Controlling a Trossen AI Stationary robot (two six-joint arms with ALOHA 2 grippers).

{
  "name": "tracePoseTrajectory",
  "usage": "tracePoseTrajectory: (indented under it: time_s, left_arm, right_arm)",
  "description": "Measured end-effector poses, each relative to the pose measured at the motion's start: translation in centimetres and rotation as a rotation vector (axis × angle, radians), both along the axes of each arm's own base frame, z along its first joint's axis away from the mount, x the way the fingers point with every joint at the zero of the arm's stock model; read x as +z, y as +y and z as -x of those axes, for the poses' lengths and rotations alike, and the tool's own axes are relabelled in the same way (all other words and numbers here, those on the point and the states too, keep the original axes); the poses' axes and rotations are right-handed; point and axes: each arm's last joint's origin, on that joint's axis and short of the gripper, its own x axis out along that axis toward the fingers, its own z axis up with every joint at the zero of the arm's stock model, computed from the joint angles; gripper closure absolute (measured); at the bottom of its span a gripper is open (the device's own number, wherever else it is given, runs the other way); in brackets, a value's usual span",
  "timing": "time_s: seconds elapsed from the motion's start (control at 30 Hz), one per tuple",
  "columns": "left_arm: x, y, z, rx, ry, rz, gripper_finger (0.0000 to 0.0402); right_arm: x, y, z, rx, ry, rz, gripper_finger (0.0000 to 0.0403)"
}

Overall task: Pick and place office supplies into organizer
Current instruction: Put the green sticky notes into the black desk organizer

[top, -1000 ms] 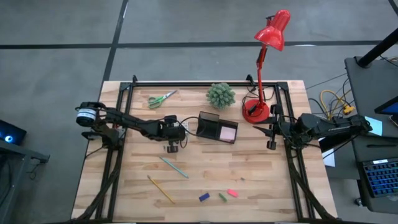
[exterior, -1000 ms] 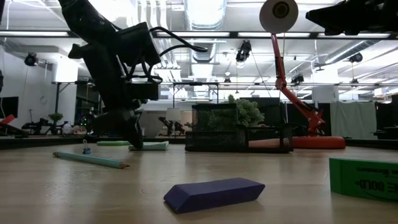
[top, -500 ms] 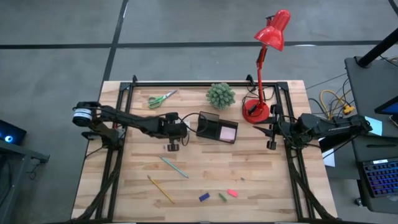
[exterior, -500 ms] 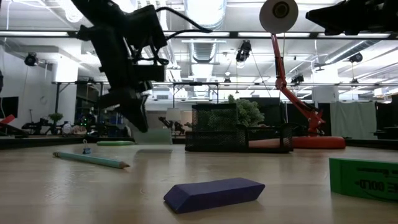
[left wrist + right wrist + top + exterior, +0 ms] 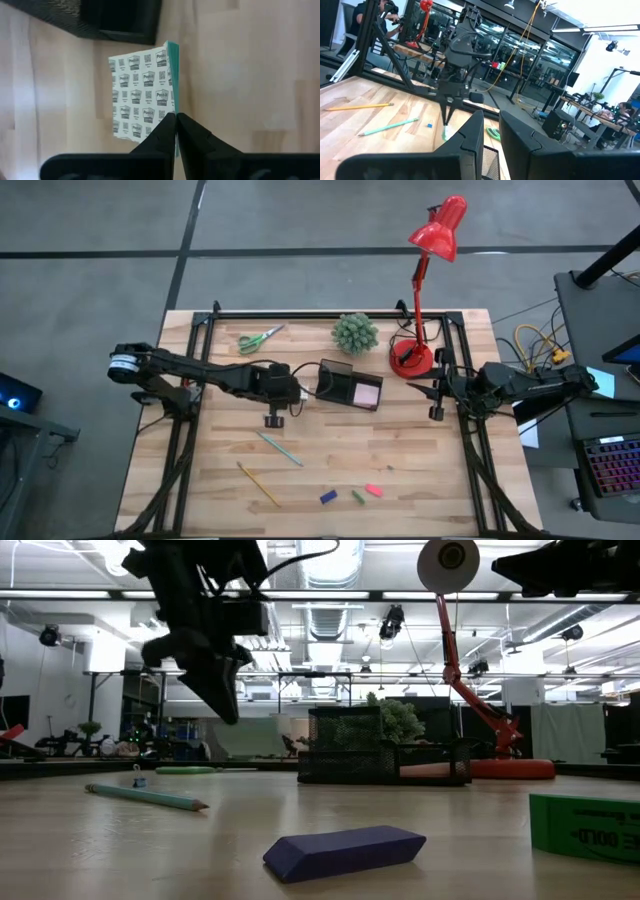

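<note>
My left gripper hangs just left of the black organizer, shut on a white dotted note pad with a teal edge. The low view shows the pad as a pale blur below the fingers. A pink pad lies in the organizer. On the table lie the green-handled scissors, teal pen, yellow pencil and small blue, green and pink pieces. My right gripper waits at the right edge, nearly shut, with nothing between its fingers. My left gripper pinches the pad at its teal edge near one corner between its two fingers. The fingers slant down from above. The pad hangs tilted below the fingertips, lifted clear of the table, its printed face toward the wrist camera.
A spiky green plant and a red lamp with a round base stand at the far side, beside the organizer. Black frame rails run along the left, right and far edges. Bare wood lies between the organizer and the pen.
My left gripper has risen, still shut on the pad. The pad, which rested on the table a second ago, now hangs clear above it beside the organizer.
</note>
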Motion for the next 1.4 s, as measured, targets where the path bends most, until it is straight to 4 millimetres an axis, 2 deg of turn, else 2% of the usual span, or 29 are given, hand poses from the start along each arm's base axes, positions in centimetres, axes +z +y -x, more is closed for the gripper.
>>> tracePoseTrajectory:
  time_s: [0.17, 0.3, 0.53, 0.73, 0.9, 1.13, 1.4]
  left_arm:
    - [0.8, -0.8, 0.6, -0.029, -0.018, 0.007, 0.0402]
    - [1.8, -1.5, 0.3, -0.055, -0.106, 0.012, 0.0402]
    - [4.0, -3.2, -1.3, -0.117, -0.216, 0.026, 0.0401]
    - [5.2, -4.0, -3.8, -0.201, -0.328, -0.016, 0.0401]
    - [4.4, -4.0, -6.6, -0.289, -0.379, -0.060, 0.0401]
    - [3.6, -4.4, -10.8, -0.356, -0.364, -0.117, 0.0401]
    - [1.8, -3.5, -14.5, -0.297, -0.320, -0.214, 0.0401]
  right_arm:
    - [0.0, 0.0, 0.0, 0.000, 0.002, 0.000, 0.0351]
    - [0.0, 0.0, 0.0, 0.001, 0.003, 0.000, 0.0351]
    - [0.0, 0.0, 0.0, 0.001, 0.003, 0.000, 0.0351]
    - [0.0, 0.0, 0.0, 0.001, 0.003, 0.000, 0.0351]
    - [0.0, 0.0, 0.0, 0.001, 0.003, 0.000, 0.0351]
    - [-0.1, 0.0, 0.0, 0.001, 0.012, 0.001, 0.0351]
    - [-0.2, 0.0, 0.0, 0.001, 0.021, 0.003, 0.0351]
